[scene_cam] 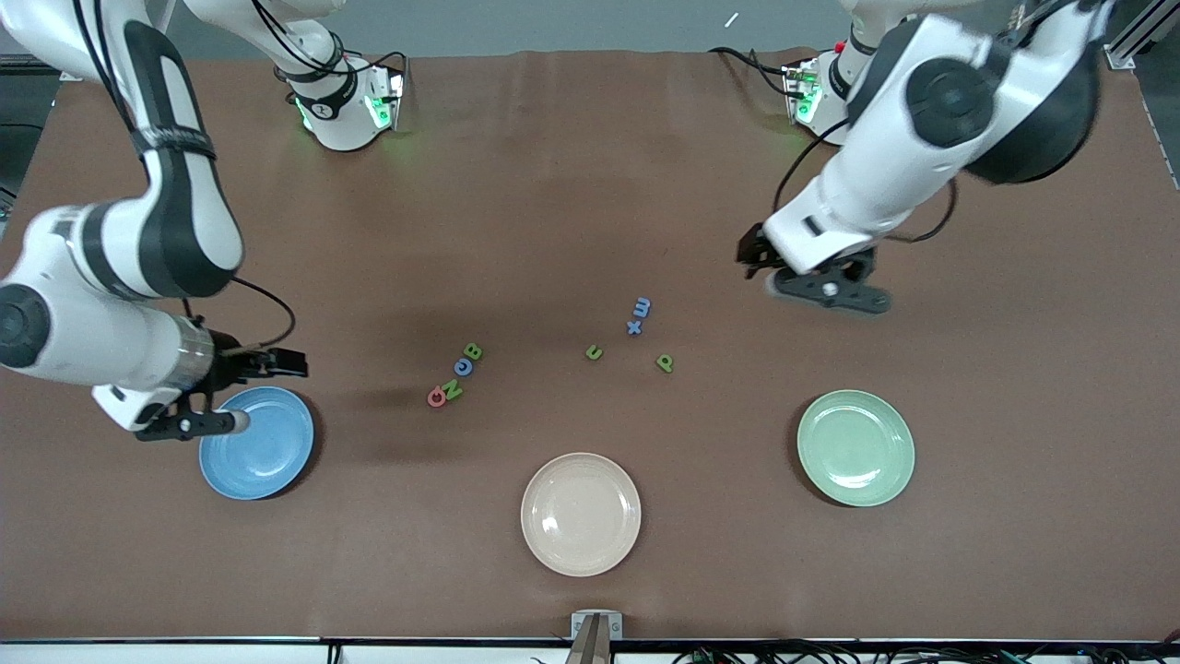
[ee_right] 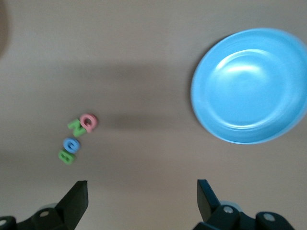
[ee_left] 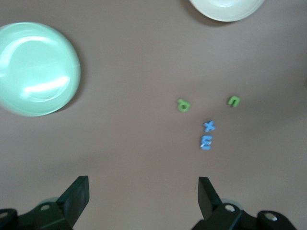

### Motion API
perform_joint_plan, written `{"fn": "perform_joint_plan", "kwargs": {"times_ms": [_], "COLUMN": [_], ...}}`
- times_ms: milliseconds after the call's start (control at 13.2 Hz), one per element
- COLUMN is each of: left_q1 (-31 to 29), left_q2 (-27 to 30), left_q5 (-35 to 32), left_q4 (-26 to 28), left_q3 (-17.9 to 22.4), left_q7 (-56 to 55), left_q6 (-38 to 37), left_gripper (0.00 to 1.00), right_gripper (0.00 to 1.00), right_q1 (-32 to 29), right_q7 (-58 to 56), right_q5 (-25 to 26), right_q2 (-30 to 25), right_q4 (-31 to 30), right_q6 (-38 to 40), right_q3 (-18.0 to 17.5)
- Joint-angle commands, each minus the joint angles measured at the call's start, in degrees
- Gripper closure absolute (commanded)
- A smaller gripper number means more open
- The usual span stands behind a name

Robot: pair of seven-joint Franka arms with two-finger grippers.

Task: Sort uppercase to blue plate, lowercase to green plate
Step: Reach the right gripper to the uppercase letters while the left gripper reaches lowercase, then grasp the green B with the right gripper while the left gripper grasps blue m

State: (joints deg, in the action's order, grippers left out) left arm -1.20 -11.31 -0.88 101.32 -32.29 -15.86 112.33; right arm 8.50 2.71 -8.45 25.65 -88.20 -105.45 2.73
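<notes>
The uppercase letters lie in a short row mid-table: green B point(scene_cam: 472, 351), blue C point(scene_cam: 462, 366), green N point(scene_cam: 453, 389), pink-red Q point(scene_cam: 437, 397). The lowercase letters lie toward the left arm's end: blue m point(scene_cam: 643, 306), blue x point(scene_cam: 634, 326), green u point(scene_cam: 594, 351), green p point(scene_cam: 665, 362). The blue plate point(scene_cam: 267, 452) and green plate point(scene_cam: 855, 447) hold nothing. My right gripper point(scene_cam: 192, 421) is open and empty, up over the blue plate's rim point(ee_right: 252, 86). My left gripper point(scene_cam: 827, 288) is open and empty over bare table, beside the lowercase letters point(ee_left: 206, 142).
A beige plate point(scene_cam: 580, 513) with nothing in it sits near the front edge, between the blue and green plates. Both arm bases stand along the table's back edge. A small clamp point(scene_cam: 595, 627) sits at the front edge.
</notes>
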Motion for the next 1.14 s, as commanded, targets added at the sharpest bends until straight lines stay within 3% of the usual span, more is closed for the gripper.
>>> {"fn": "perform_joint_plan", "kwargs": {"times_ms": [0, 303, 531, 834, 1061], "left_q1": [4.0, 10.67, 13.5, 13.59, 13.59], "left_q2": [-5.72, -16.0, -22.16, -26.56, -28.85], "left_q5": [-6.21, -17.97, -29.42, -29.97, -29.71], "left_q4": [4.06, 3.71, 3.18, 4.06, 5.29], "left_q3": [-0.23, -0.06, -0.23, -0.5, -1.02], "left_q7": [-3.28, -18.88, -32.02, -32.65, -32.74], "left_q6": [8.68, 12.64, 13.44, 20.28, 23.89], "left_gripper": [0.01, 0.14, 0.16, 0.2, 0.29], "right_gripper": [0.0, 0.0, 0.0, 0.0, 0.0], "right_q1": [4.06, 11.96, 15.4, 18.04, 19.09], "right_q7": [11.4, 34.06, 42.62, 43.26, 42.64], "right_q5": [-1.49, -2.01, -2.01, -1.66, -1.66], "right_q2": [4.04, 10.89, 14.76, 14.96, 13.64], "right_q4": [1.19, 1.1, 0.66, -4.95, -9.52], "right_q6": [-3.95, -13.79, -20.74, -24.45, -24.45], "right_q3": [0.35, 0.35, 0.44, 0.44, 0.35]}}
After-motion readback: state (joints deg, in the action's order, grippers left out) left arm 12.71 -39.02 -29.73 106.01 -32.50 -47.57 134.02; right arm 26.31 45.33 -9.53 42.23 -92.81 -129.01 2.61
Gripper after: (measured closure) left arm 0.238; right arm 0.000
